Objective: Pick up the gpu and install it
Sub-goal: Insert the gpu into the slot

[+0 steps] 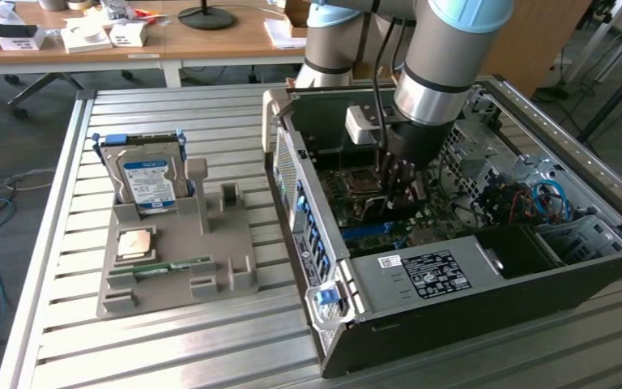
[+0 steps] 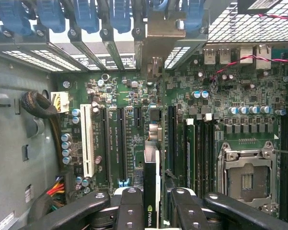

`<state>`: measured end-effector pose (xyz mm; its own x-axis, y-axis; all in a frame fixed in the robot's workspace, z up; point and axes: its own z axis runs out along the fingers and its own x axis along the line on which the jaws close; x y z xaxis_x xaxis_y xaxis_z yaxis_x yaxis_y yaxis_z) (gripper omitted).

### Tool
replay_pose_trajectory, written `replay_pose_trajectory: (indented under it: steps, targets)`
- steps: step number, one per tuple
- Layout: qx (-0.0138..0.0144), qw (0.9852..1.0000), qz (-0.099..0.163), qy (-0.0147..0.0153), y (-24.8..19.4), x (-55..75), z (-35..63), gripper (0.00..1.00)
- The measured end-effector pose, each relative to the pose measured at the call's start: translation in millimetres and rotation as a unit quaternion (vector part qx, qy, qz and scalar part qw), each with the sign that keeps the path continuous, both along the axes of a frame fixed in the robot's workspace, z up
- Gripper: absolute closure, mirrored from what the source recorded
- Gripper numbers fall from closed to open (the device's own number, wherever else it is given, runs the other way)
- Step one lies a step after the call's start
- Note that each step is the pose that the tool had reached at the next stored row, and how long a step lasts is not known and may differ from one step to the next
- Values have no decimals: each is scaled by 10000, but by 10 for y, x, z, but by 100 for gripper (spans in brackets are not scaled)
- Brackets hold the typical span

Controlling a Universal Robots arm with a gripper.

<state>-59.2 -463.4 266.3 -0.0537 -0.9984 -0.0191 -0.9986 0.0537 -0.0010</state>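
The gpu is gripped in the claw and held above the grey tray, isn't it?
Not quite. The gpu is gripped in the claw, but it is held inside the open computer case, above the motherboard, not above the grey tray. The wrist view shows it.

**Arm reaching straight down, claw clamping a card**

The arm [image 1: 446, 49] is hanging nearly upright in the exterior view, with its silver wrist section [image 1: 424, 101] pointing down. Below the wrist, the black claw [image 1: 398, 194] is also pointing straight down, its fingers held narrow. In the wrist view, the claw [image 2: 152, 211] is pressing its two black fingers [image 2: 129, 208] against either face of the gpu [image 2: 151, 177], which is sitting edge-on between them. The jaws are standing partly closed, gripping the card.
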Motion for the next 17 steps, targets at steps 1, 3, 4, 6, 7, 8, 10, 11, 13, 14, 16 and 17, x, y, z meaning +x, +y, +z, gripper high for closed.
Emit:
replay_pose_trajectory:
  steps: [1, 3, 4, 6, 7, 8, 10, 11, 13, 14, 16, 17]
  targets:
    - [1, 10000, 6, -1, 0, 0, -6, 73]
    - [-1, 10000, 26, 0, -1, -1, -14, 73]
    - [0, 10000, 37, 0, -1, -1, -19, 73]
    - [-2, 10000, 62, 1, -2, -1, -26, 73]
    - [-2, 10000, 70, 1, -2, -1, -27, 73]
    - [-3, 10000, 75, 1, -2, -1, -27, 73]
    - [-1, 10000, 80, 1, -2, -6, -40, 73]
    - [0, 10000, 80, 0, -2, -9, -43, 73]
    - [-1, 10000, 79, 0, -1, -16, -44, 73]
    - [0, 10000, 80, 0, -1, -18, -44, 73]
    - [0, 10000, 81, 0, -1, -21, -45, 73]
    - [0, 10000, 80, 0, -1, -24, -45, 73]
